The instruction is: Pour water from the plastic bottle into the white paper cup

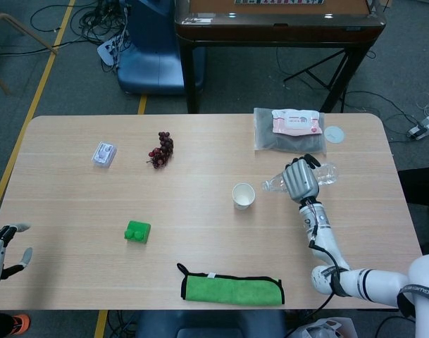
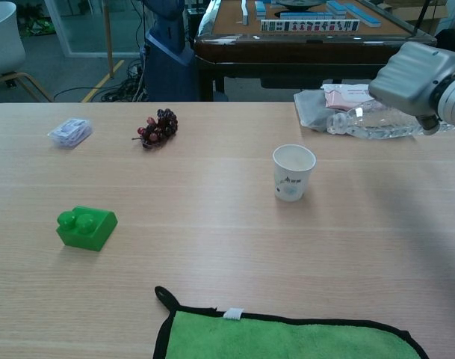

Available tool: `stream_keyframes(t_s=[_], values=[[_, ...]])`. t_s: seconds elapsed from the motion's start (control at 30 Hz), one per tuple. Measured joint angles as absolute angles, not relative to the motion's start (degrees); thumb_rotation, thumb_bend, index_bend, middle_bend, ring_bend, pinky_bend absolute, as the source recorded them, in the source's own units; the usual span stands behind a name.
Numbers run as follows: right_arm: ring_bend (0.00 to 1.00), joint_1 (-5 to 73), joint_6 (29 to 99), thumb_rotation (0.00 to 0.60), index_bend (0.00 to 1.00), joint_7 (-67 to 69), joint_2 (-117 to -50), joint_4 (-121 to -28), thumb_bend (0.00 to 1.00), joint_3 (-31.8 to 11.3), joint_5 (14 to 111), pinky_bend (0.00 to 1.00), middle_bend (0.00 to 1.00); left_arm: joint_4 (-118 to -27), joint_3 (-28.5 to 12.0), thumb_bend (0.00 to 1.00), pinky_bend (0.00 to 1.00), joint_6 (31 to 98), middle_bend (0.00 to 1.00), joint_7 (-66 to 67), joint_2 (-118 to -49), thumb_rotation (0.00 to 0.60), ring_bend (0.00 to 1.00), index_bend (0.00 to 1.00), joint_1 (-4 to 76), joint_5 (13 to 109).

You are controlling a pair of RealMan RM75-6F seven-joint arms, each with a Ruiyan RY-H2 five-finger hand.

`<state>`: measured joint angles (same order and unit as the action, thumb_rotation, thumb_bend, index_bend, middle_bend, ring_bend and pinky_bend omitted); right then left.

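Observation:
The white paper cup (image 1: 243, 195) (image 2: 293, 172) stands upright near the table's middle, open and unobstructed. My right hand (image 1: 301, 180) (image 2: 415, 76) grips the clear plastic bottle (image 1: 325, 173) (image 2: 369, 124), which lies nearly horizontal above the table, its uncapped neck (image 1: 270, 186) pointing left toward the cup. The neck is to the right of the cup and apart from it, not over its rim. My left hand (image 1: 1, 251) hangs at the table's near left edge with its fingers spread, holding nothing.
A green block (image 1: 137, 231), a green cloth (image 1: 232, 289), dark grapes (image 1: 161, 148), a small plastic packet (image 1: 104, 153), a wipes pack on a grey bag (image 1: 294, 122) and a round white lid (image 1: 334, 134) lie on the wooden table (image 1: 200, 225).

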<state>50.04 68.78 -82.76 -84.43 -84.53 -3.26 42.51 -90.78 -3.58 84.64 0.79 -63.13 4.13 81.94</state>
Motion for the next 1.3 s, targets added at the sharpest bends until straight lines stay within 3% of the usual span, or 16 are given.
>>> stream_keyframes(t_s=[1.3], values=[[0.50, 52.18, 70.38, 0.600, 0.57, -86.29, -86.23, -82.56, 0.38, -1.53, 42.82, 0.54, 0.60, -90.87, -3.87, 0.32, 0.55, 84.94, 0.35, 0.77, -62.91, 0.600, 0.38, 0.32, 3.94, 81.66]])
